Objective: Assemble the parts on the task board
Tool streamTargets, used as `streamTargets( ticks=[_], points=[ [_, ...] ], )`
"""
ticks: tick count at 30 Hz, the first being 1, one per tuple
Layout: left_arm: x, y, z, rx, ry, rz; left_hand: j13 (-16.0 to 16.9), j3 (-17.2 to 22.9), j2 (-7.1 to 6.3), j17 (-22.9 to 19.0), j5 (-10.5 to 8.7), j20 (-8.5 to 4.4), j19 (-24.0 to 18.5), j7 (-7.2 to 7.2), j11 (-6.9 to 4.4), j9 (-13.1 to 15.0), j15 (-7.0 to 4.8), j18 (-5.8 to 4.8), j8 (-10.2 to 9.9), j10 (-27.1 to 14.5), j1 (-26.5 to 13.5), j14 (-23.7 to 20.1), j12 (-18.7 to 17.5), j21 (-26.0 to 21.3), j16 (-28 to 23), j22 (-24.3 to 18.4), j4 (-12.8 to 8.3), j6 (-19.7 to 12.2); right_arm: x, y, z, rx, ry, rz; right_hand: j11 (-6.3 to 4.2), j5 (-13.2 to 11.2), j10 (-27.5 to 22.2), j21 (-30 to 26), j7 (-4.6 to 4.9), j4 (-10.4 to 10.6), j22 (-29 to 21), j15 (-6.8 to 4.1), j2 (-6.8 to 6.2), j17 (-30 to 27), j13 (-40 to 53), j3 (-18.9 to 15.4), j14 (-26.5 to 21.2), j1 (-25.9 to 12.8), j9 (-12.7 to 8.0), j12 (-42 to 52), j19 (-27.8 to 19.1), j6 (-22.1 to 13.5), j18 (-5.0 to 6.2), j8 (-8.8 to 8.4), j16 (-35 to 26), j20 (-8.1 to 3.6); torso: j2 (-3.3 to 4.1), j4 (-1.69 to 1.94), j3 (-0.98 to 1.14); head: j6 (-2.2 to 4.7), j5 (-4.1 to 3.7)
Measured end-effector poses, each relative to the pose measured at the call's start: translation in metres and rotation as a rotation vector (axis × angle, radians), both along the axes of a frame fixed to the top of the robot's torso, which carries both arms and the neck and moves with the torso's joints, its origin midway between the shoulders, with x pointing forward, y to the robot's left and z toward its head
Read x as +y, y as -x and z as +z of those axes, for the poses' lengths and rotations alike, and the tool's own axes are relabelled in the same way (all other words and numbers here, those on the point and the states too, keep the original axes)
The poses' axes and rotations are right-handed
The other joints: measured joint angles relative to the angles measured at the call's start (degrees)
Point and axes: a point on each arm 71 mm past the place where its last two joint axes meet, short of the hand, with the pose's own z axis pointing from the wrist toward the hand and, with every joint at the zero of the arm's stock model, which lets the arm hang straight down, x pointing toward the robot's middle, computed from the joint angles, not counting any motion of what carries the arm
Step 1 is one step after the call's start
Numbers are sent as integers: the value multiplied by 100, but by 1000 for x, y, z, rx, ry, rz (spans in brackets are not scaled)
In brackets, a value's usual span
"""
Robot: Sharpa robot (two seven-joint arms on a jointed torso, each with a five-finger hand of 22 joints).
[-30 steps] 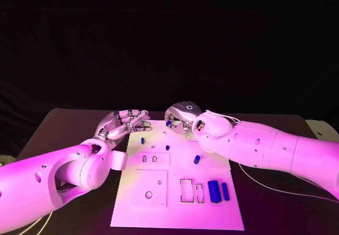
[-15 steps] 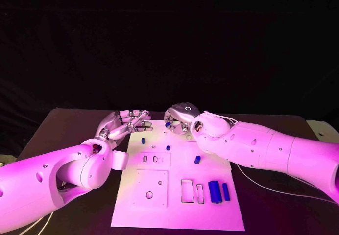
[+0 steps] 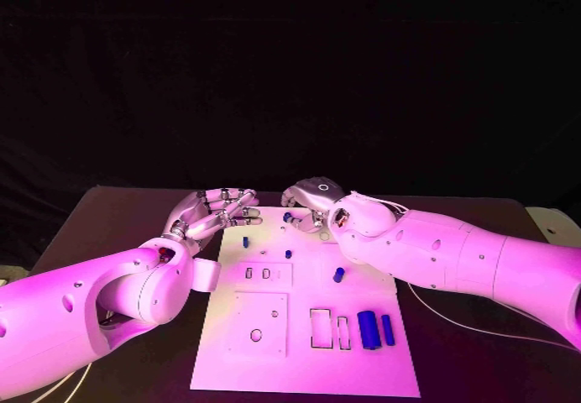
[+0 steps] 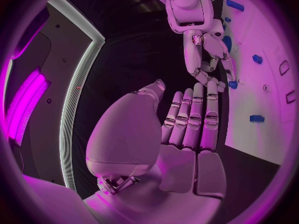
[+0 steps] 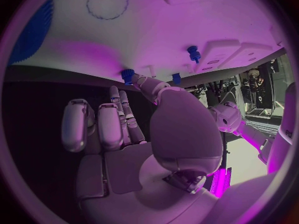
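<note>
Letting go of a small blue part [image 5: 127,75] at the task board [image 3: 303,353] upper edge, right hand [image 3: 310,200]; the left wrist view reveals left hand [image 4: 187,129] flat, fingers apart, empty.

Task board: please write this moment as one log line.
right hand: releases blue part at task board far edge | left hand: holds nothing

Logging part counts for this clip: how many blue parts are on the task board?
6 visible in the head view: one at the far edge by the right hand, three mid-board, two bars near-right. More may be hidden.
</note>
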Motion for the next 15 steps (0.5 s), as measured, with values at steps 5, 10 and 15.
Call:
streamTargets(
  ticks=[5, 10, 15],
  points=[
    [2, 0, 0, 0, -2, 4, 0, 0, 0, 10, 0, 0, 0, 0, 0, -6, 0, 0, 0, 0, 0, 0, 0, 0, 0, -9, 0, 0, -18, 9, 2, -4, -13, -1, -27, 27, 27, 10, -42, 13, 59, 0, -17, 41, 7, -48, 0, -6, 21, 28, 5, 43, 0, 0, 0, -1, -2, -7, 3, 7, 8],
    [4, 0, 0, 0, -3, 7, 0, 16, 0, 10, 0, 0, 0, 0, 0, -6, 0, -1, 0, 0, 0, 0, 0, 0, 0, -9, -16, 0, -53, 18, 10, -12, -31, -29, -100, 123, 426, 125, -62, 37, 249, -14, -17, 191, 71, -73, 13, -6, 53, 171, 164, 127, 0, -1, 96, -48, -7, -20, 3, 30, -3],
    [5, 0, 0, 1, -4, 8, 0, 16, 0, 9, 0, 0, 0, 0, 0, -6, 0, -1, 0, 0, 0, 0, 0, 0, 0, -9, -16, 0, -87, 25, 21, -5, -66, -74, -191, 159, 1060, 333, -72, 125, 393, -89, -49, 461, 185, -92, 20, -38, 92, 394, 370, 173, 0, -42, 285, -117, -14, -39, 3, 54, -30]
  ],
)
